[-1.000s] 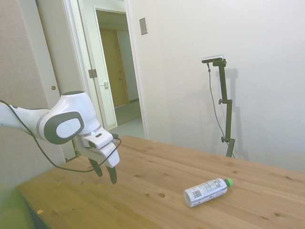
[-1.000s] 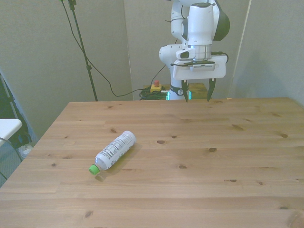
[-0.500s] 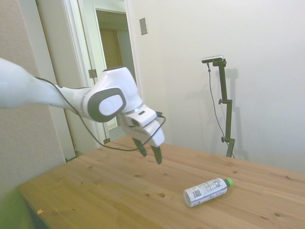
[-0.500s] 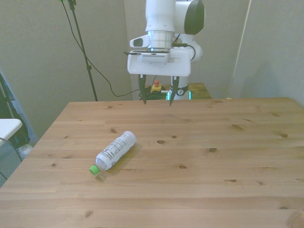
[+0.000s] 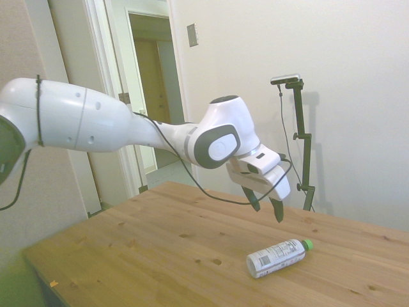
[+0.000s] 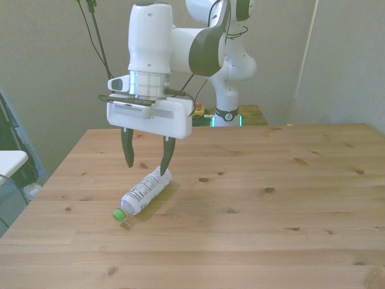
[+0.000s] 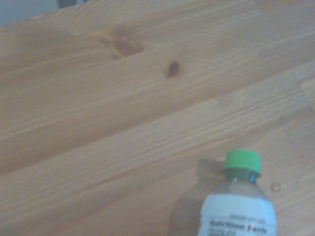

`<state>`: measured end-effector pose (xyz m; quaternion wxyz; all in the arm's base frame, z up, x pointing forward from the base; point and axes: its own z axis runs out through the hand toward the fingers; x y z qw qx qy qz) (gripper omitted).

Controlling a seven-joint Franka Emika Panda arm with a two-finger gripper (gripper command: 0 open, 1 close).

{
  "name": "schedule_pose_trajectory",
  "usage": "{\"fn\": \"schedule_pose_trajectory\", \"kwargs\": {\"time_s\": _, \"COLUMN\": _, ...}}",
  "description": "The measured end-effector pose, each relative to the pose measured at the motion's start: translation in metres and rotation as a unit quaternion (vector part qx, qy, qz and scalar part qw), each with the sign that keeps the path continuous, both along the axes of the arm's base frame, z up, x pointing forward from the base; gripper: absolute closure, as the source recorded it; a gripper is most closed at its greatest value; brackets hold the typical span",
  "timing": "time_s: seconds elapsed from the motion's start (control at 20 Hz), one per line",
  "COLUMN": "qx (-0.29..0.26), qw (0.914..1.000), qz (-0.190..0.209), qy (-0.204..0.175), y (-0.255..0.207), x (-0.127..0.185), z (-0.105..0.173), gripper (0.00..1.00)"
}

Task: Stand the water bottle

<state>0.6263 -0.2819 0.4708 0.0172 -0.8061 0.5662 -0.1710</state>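
Note:
The water bottle (image 5: 277, 256) (image 6: 144, 191) (image 7: 237, 202) lies on its side on the wooden table (image 6: 271, 235), a small clear bottle with a white printed label. Its green cap (image 6: 119, 214) points toward the table's near edge on the front view's left. My gripper (image 5: 267, 210) (image 6: 145, 161) hangs open in the air above the bottle's base end, apart from it, with nothing between its dark fingers (image 6: 166, 155). The wrist view shows the cap (image 7: 241, 162) and the bottle's neck against bare wood.
A white object (image 6: 9, 161) sits off the table's edge at the front view's left. Behind the table in the side view are a wall and an open doorway (image 5: 156, 96).
The arm has swung across the table from the far edge to a spot over the bottle and risen a little. The fingers stayed open. The bottle has not moved.

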Motion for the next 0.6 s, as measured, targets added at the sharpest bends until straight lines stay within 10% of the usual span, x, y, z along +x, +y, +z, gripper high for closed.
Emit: {"fn": "schedule_pose_trajectory", "kwargs": {"time_s": 0.6, "qx": 0.019, "qw": 0.9990, "qz": -0.039, "qy": 0.008, "y": -0.065, "x": 0.037, "z": -0.075, "gripper": 0.00}}
